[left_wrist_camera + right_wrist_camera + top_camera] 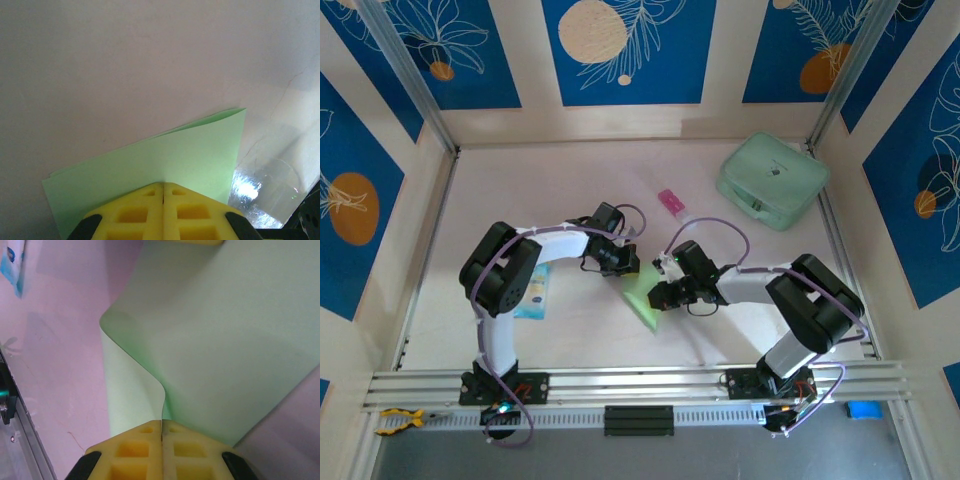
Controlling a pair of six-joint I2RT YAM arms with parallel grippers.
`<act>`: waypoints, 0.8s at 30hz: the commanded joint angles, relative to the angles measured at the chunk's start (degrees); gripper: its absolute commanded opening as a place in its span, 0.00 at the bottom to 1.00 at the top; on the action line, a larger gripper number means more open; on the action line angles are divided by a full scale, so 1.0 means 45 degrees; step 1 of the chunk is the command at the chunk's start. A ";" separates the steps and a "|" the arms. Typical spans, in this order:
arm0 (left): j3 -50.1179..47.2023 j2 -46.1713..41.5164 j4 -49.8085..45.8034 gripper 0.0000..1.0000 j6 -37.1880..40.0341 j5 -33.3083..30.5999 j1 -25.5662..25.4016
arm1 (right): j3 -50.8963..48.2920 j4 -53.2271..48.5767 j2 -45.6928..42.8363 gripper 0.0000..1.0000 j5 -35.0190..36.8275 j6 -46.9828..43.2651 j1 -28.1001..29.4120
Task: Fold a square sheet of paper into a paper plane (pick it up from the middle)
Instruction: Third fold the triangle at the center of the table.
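at table [520, 190] centre | left end effector [623, 263], right end effector [660, 295] facing inward | both clamped on square sheet of paper [644, 303]

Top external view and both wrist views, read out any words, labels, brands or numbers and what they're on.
Nothing can be read as text.
Small blue-and-white packet: print too blurred to read.
Small pink-and-white tube: too small to read.
Rounded mint-green case: dark mark on lid, too small to read.
Pale lime-green sheet of paper: no print on the faces shown.
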 commanded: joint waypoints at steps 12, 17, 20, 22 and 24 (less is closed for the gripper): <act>-0.0326 -0.0081 -0.0440 0.07 -0.0084 -0.0314 -0.0053 | 0.0122 0.0118 0.0330 0.00 -0.0140 -0.0146 0.0086; -0.0348 -0.0051 -0.0386 0.07 -0.0124 -0.0281 -0.0063 | 0.0124 0.0289 0.0665 0.00 -0.0228 -0.0089 0.0083; -0.0367 -0.0061 -0.0366 0.07 -0.0145 -0.0278 -0.0059 | 0.0110 0.0253 0.0751 0.00 -0.0199 -0.0096 0.0088; -0.0351 -0.0080 -0.0387 0.07 -0.0128 -0.0290 -0.0068 | 0.0124 0.0199 0.0738 0.00 -0.0132 -0.0106 0.0077; -0.0320 -0.0104 -0.0416 0.07 -0.0106 -0.0323 -0.0069 | 0.0101 0.0153 0.0648 0.00 -0.0062 -0.0097 0.0086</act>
